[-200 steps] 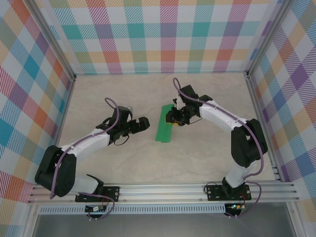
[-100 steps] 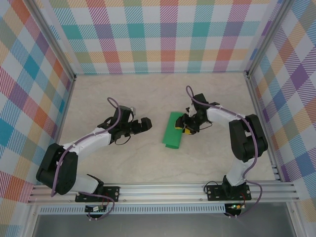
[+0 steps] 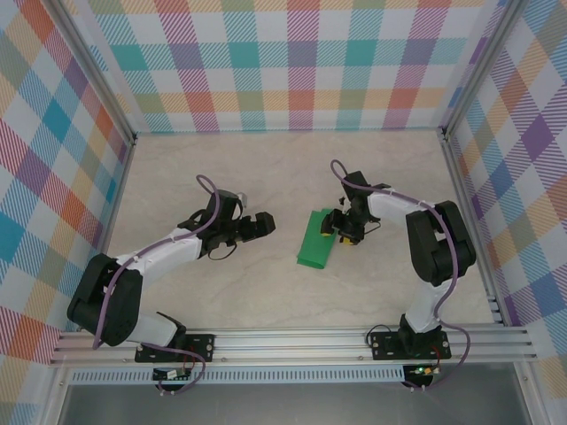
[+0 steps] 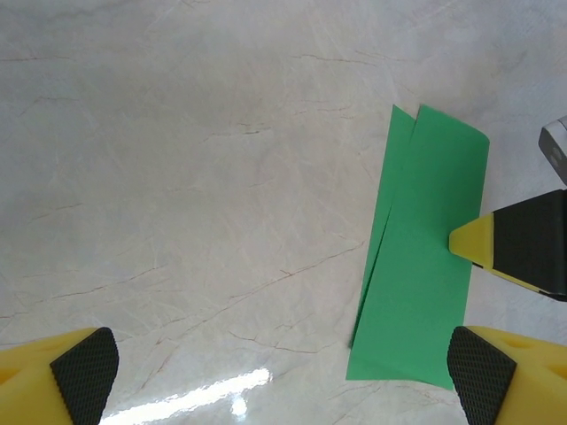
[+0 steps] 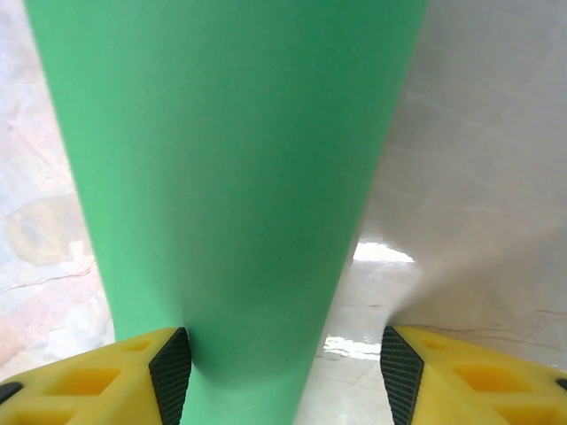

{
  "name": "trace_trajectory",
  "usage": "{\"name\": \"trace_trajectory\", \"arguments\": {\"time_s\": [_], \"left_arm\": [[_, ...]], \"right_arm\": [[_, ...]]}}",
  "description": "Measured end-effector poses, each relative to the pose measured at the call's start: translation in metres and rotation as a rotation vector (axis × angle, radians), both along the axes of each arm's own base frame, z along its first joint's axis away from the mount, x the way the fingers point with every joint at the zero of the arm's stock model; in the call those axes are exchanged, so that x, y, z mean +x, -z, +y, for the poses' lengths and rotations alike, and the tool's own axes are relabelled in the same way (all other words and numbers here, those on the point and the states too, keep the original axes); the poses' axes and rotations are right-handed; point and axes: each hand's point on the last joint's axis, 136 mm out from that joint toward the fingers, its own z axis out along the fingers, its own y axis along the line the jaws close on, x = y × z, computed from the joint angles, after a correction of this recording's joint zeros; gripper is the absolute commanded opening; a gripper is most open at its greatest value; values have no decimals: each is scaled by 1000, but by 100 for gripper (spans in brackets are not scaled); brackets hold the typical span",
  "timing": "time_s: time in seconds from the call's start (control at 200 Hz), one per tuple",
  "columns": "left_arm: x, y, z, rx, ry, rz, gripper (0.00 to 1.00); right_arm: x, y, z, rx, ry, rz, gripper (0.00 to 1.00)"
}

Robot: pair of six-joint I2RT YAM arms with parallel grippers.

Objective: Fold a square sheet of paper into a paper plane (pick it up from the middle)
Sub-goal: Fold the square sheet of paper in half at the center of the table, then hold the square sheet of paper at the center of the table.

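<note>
The square sheet of paper [image 3: 315,244] is bright green and folded lengthwise into a narrow blunt-ended strip, lying flat on the marble table; it is the makings of the paper plane. In the left wrist view the strip [image 4: 423,266] lies at the right, one layer slightly offset. My right gripper [image 3: 339,232] stands at the strip's far right edge, open. In its own view the paper [image 5: 230,177] runs between the jaws, against the left pad [image 5: 170,372] and well apart from the right one. My left gripper [image 3: 263,225] is open left of the strip, holding nothing [image 4: 283,381].
The marble tabletop [image 3: 221,177] is enclosed by plaid walls [image 3: 292,62] at the back and both sides. An aluminium rail [image 3: 292,341] with the arm bases runs along the near edge. The right gripper's yellow fingertip [image 4: 474,241] shows above the strip.
The right gripper carried the strip right and nearer, then widened its jaws. The paper now lies flatter on the table. The left gripper edged slightly right.
</note>
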Motion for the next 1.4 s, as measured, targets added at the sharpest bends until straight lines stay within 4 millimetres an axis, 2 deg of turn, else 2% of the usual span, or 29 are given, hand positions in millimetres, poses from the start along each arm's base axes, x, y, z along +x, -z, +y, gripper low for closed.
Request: {"name": "trace_trajectory", "arguments": {"time_s": [0.215, 0.28, 0.485, 0.695, 1.095, 1.18, 1.4], "left_arm": [[-1, 1, -3, -4, 10, 2, 97], [1, 0, -5, -8, 13, 3, 97], [4, -3, -8, -18, 18, -8, 96], [5, -4, -8, -21, 19, -13, 95], [4, -4, -9, -23, 20, -13, 93], [4, -4, -9, -23, 20, -13, 91], [4, -1, -12, -34, 32, 1, 79]], "right_arm": [[-1, 1, 2, -17, -47, -11, 64], [-1, 1, 3, -16, -62, -9, 69], [-1, 0, 5, -12, -87, 1, 71], [-2, 0, 6, -10, -114, 14, 78], [-1, 3, 6, -29, -112, 60, 78], [-1, 3, 6, -39, -113, 63, 78], [-1, 5, 4, -57, -116, 67, 78]]}}
